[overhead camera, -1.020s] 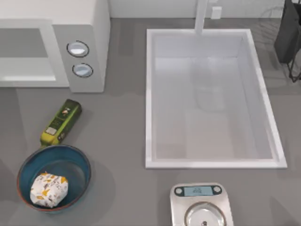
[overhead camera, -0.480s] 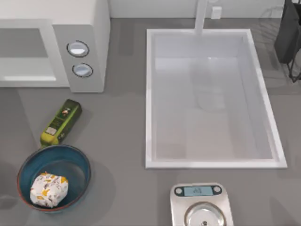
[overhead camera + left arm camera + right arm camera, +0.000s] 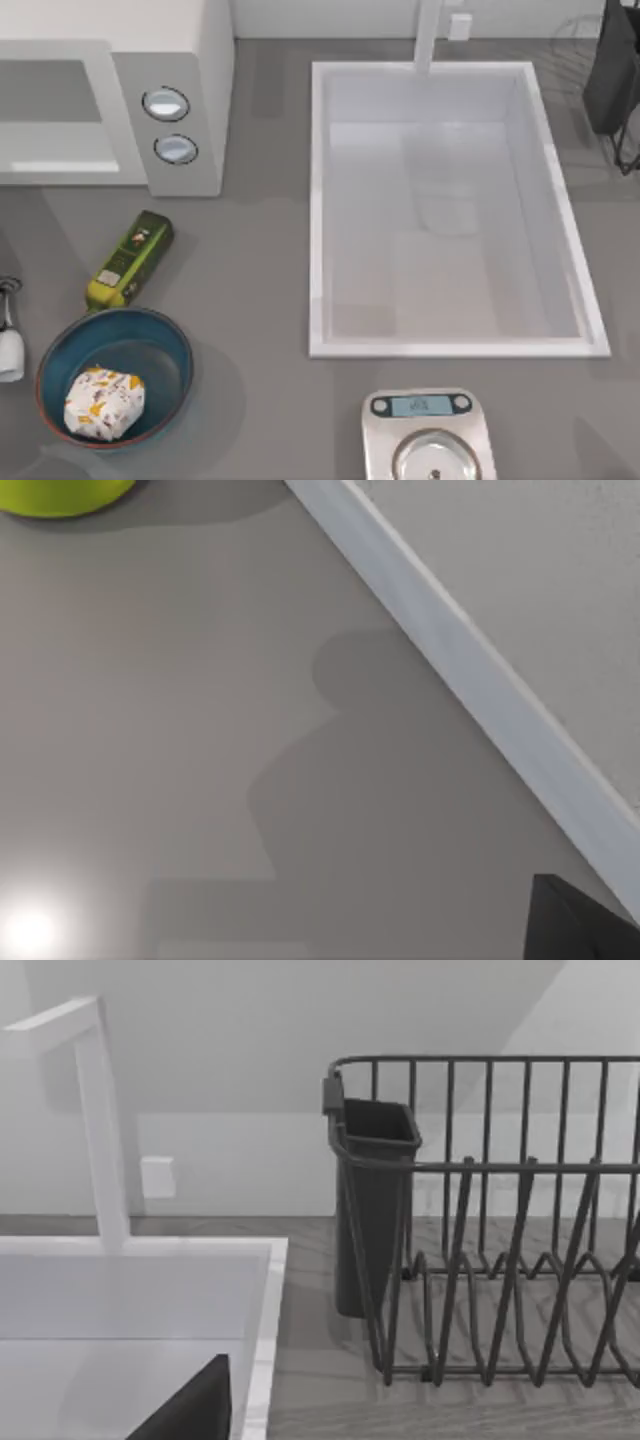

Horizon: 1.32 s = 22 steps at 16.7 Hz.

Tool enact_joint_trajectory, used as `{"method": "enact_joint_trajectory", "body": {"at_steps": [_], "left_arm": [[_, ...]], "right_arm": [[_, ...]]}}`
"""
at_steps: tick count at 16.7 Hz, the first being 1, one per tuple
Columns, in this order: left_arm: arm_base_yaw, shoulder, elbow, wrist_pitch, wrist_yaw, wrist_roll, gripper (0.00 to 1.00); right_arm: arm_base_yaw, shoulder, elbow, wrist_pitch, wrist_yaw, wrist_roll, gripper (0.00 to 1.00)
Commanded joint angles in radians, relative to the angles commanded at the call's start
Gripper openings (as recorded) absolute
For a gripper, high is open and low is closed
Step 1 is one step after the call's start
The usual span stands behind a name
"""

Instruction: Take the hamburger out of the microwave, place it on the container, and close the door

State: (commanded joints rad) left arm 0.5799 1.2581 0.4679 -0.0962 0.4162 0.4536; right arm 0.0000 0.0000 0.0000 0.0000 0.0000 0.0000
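The hamburger (image 3: 104,403), a white wrapped lump with orange patches, lies in the blue container (image 3: 160,345) at the table's front left. At the back left stands the white microwave (image 3: 190,60), its front cavity (image 3: 50,110) showing a grey back wall and a pale floor with nothing in it. In the top view the door is out of view; the left wrist view has a white-edged flat panel (image 3: 470,670) close by, door or microwave base I cannot tell. My left gripper (image 3: 8,292) reaches in at the left edge, beside the container. A dark part of my right gripper (image 3: 190,1410) shows in front of the sink in the right wrist view.
A green-yellow bottle (image 3: 130,260) lies between container and microwave, its end (image 3: 60,492) near my left wrist. A white sink (image 3: 318,200) with a faucet (image 3: 100,1120) fills the middle. A silver scale (image 3: 428,435) sits at the front, a dark dish rack (image 3: 500,1220) at the back right.
My left arm has come into the top view at the left edge, beside the container. The hamburger, container and bottle have not moved.
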Motion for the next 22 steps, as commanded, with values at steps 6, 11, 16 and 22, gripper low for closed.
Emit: {"method": "enact_joint_trajectory", "body": {"at_steps": [6,11,16,22], "left_arm": [[-0.102,-0.042,0.002,0.006,-0.112,-0.075,0.0],[-0.38,-0.149,-0.063,0.007,-0.289,-0.265,0.0],[-0.482,-0.202,-0.095,0.008,-0.373,-0.353,0.0],[-0.481,-0.158,-0.059,0.026,-0.374,-0.355,0.0]], "right_arm": [[0.0,0.0,0.0,0.0,0.0,0.0,1.0],[0.0,0.0,0.0,0.0,0.0,0.0,1.0],[0.0,0.0,0.0,0.0,0.0,0.0,1.0],[0.0,0.0,0.0,0.0,0.0,0.0,1.0]]}}
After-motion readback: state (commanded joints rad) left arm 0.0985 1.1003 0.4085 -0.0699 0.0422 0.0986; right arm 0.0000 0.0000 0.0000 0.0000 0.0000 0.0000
